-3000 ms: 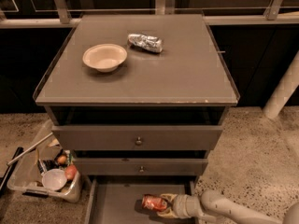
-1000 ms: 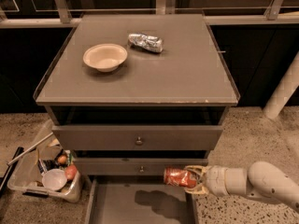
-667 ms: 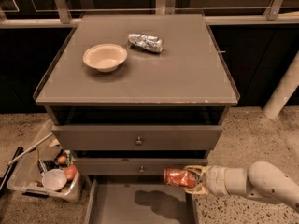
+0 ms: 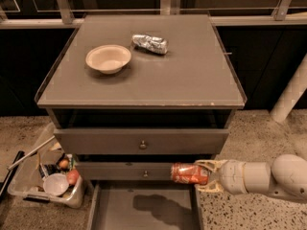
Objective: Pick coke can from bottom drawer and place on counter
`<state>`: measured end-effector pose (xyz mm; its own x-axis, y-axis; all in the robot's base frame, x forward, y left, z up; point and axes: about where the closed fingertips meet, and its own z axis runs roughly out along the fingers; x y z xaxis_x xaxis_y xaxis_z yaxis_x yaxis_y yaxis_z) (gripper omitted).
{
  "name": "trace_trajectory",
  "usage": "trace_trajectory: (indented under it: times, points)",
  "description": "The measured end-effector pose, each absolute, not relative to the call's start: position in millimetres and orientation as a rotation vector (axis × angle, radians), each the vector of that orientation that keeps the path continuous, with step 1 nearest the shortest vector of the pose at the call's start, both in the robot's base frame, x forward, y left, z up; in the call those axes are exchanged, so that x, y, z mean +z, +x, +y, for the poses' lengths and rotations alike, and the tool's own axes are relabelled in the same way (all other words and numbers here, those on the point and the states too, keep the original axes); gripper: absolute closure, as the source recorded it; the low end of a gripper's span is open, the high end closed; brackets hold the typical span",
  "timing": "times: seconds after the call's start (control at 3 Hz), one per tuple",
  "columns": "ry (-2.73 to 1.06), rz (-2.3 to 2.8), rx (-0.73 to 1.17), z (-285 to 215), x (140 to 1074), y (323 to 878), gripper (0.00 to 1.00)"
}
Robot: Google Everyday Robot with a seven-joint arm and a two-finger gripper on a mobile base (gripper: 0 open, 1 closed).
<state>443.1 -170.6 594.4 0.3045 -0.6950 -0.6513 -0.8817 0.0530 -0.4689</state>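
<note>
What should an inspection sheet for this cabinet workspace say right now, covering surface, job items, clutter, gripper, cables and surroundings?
Surface: grey-brown square counter, flat with a thin raised rim.
Job's things: red cylindrical coke can held on its side in the air, over the right part of the shallow bottom drawer, which is pulled open.
Clutter: beige round bowl and dented silver can on the counter, apart.
Gripper: gripper at lower right, shut on the coke can's right end.
Cables: nothing seen.
Surroundings: clear plastic bin of oddments on the speckled floor at left; white pole at right.
</note>
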Motion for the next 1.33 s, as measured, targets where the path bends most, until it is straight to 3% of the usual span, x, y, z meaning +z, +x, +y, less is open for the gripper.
trace_trajectory:
  times: [1.33]
  points:
    - [-1.802,1.384,-0.018,-157.8,797.5,468.2,1.0]
